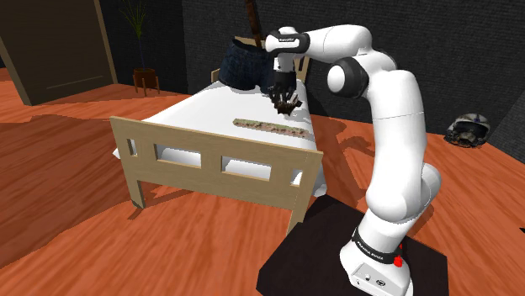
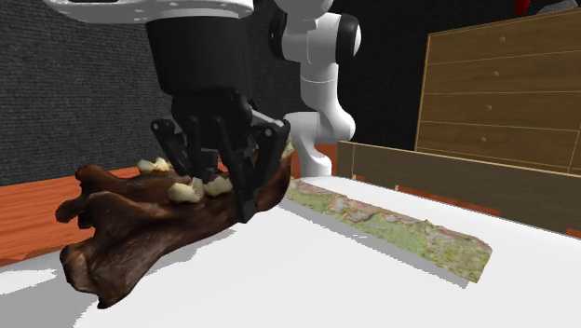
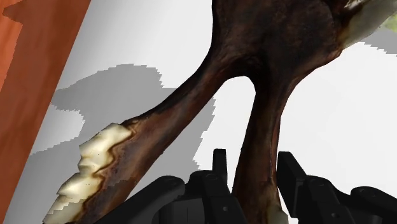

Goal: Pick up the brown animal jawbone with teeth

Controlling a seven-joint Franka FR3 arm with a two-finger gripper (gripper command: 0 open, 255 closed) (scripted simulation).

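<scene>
You have the grasp: the pincer is closed on the brown jawbone, which is held up above the white top of the bed, toward the end away from the wooden footboard. In the wrist view the bone forks into two branches. One carries a row of pale teeth, and the black fingers stand apart on either side of the other. One finger looks to be against the bone, but a sliver of white shows between its partner and the bone, yet the bone is up off the bed, so I judge the branch clamped. Your next move is to keep hold of the branch and go on lifting straight up. The branch is rounded and uneven, and most of the bone lies off to one side of the grip. Expect it to tip or twist between the fingers, and raise it slowly. A long flat strip, mottled green and brown, lies on the bed near the bone and runs across it, alongside the footboard. It should not hinder a straight lift. A dark blue garment-like thing sits at the head end, close behind the pincer in the shoulder view, so do not drift that way. The dresser, the potted plant and a grey rounded thing on the floor are well apart.
</scene>
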